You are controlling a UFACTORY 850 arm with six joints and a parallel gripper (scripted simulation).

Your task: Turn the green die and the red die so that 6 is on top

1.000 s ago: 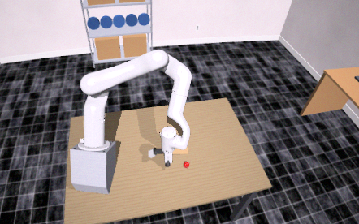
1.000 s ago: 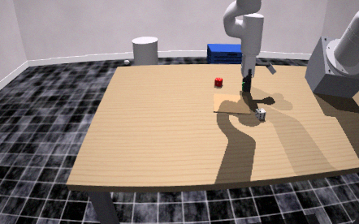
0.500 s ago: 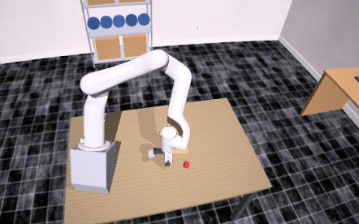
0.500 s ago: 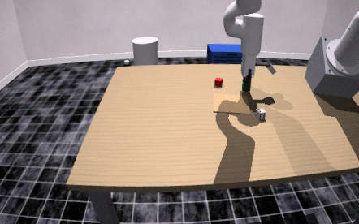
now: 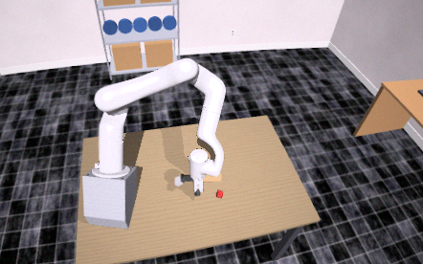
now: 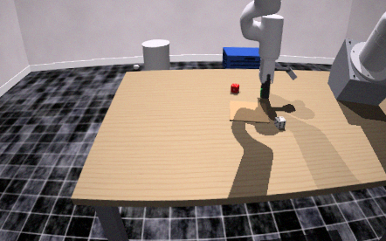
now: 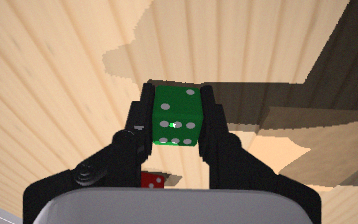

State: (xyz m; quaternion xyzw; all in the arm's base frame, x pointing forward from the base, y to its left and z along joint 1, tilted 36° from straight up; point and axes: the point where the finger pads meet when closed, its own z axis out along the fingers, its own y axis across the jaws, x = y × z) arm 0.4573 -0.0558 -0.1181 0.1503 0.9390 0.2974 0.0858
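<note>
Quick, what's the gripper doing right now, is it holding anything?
Gripper: shut on the green die, pinched between both fingers.

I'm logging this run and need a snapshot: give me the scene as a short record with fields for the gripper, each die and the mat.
gripper: gripper shut on the green die, one finger on each side
green die: green die between the fingers, resting on the table; the face toward the wrist camera shows six pips
red die: red die on the bare table, off the mat
white die: white die on the table just beside the mat's corner
mat: mat flat on the table, no die on it
</note>
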